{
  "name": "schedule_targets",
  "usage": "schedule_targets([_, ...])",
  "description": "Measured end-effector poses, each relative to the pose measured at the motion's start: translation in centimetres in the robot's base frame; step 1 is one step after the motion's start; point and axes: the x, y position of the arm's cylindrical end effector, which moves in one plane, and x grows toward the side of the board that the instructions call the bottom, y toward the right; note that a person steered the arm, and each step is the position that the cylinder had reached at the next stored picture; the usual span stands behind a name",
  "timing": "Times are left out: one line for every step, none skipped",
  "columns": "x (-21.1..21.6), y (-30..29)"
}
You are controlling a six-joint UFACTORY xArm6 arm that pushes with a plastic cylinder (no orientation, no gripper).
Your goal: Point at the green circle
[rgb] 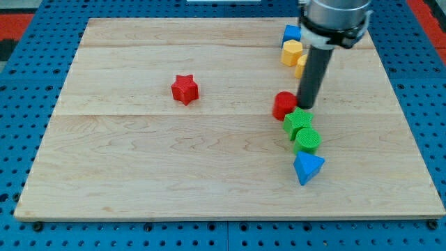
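1. wooden desk (139,174) fills most of the view, on a blue pegboard (21,230).
2. red star (185,89) sits alone, left of centre, well apart from every other block.
3. red block (283,104), rounded, shape partly hidden by the rod; it sits right of centre, touching or just beside the rod's left side.
4. blue block (291,33) at the far edge, partly cut off by the arm; looks like a cube, can't tell for sure.
5. yellow hexagon-like block (292,52) just nearer than the blue block, touching it.
6. second yellow block (300,65) peeks out beside the rod, mostly hidden, shape can't tell.
7. green star (298,121) just near of the red block, touching it.
8. my tip (306,106) is down at the desk, just right of the red block and at the far edge of the green star; the rod has no tool that opens or closes.
9. green circle (307,140), the task's thing, sits right of centre, touching the green star's near-right side; my tip is a little farther away, apart from it, with the green star between.
10. blue triangle-like block (308,168) touching the green circle's near side, nearest block of the column.
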Motion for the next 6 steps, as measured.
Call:
schedule_targets([0.0,-11.0])
schedule_targets([-0.1,-11.4])
schedule_targets([-2.7,-3.5])
schedule_targets([-1.5,5.2])
schedule_targets([3.8,9.4])
schedule_targets([6.8,9.7])
